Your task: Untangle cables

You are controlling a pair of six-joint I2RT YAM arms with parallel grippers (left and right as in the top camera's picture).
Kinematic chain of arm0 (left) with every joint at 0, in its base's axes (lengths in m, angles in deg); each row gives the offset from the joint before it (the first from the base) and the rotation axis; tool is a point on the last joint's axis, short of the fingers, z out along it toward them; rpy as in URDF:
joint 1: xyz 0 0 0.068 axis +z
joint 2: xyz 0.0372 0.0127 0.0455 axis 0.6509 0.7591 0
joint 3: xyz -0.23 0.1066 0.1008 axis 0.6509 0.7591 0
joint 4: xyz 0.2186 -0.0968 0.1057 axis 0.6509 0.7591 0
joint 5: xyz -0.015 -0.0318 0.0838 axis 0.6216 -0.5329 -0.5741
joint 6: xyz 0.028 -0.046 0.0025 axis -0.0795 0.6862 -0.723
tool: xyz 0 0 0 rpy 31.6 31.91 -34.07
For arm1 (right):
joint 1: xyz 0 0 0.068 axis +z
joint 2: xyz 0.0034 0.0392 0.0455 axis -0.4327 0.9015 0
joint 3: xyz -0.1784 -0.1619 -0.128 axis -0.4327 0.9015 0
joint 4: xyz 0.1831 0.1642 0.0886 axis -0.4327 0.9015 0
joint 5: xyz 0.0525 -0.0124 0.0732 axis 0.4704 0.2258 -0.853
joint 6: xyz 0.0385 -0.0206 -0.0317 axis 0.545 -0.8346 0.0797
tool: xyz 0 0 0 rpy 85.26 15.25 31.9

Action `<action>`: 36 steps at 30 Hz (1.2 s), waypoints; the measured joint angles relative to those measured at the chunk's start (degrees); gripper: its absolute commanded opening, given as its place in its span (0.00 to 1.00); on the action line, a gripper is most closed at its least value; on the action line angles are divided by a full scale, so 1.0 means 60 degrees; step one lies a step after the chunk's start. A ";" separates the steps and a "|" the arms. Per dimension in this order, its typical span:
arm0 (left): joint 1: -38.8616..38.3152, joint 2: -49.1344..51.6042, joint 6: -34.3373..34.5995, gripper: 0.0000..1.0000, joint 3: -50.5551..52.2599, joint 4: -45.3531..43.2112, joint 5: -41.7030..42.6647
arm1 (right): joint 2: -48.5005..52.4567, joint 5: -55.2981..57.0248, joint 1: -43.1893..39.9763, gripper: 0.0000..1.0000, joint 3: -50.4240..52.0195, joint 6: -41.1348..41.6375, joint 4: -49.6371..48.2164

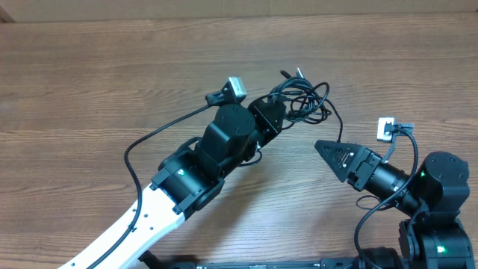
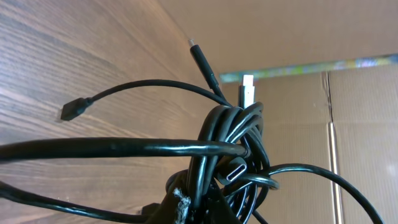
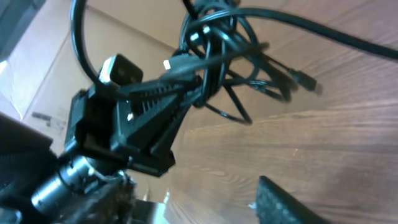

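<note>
Overhead view: showing the left gripper reaching in from the lower left over the wooden table and pinching the cables, jaws pressed together on the tangle. Lying as one knotted bunch of thin black loops near the upper middle of the table, just beyond the fingertips, and trailing one strand down and to the right toward the right gripper. Pointing up and left at the bunch, tip near that strand; not allowing a verdict on spread or closed, nor on contact with the strand.

Left wrist view: looking along the fingers into the bundle, crossing and wrapping over itself just above the grip; showing a silver-tipped plug and a slimmer black plug sticking up out of the knot, and a third small plug reaching out to the left over the wood. Showing cardboard panels behind the table.

Right wrist view: showing, blurred, the left gripper clamping the bunch from the side; catching both fingers of the right gripper at the bottom edge, well apart from the cables.
</note>
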 measured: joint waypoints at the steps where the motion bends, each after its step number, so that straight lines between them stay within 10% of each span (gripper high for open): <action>1: -0.0066 0.0000 -0.0011 0.04 0.0000 -0.0025 0.0044 | 0.0000 0.0036 0.0000 0.56 0.0000 -0.0004 0.0000; 8: -0.0914 0.0000 -0.0040 0.04 0.0000 -0.0160 0.0211 | 0.0000 0.0251 0.0000 0.49 0.0000 -0.0342 0.0113; 14: -0.1195 0.0000 -0.0648 0.04 0.0000 -0.0168 0.0226 | 0.0000 0.0688 0.0000 0.23 0.0000 -0.0448 0.0514; 36: -0.1191 0.0000 -0.4258 0.04 0.0000 -0.0113 0.1330 | 0.0000 0.1894 0.0004 0.05 -0.0007 -0.0627 0.0907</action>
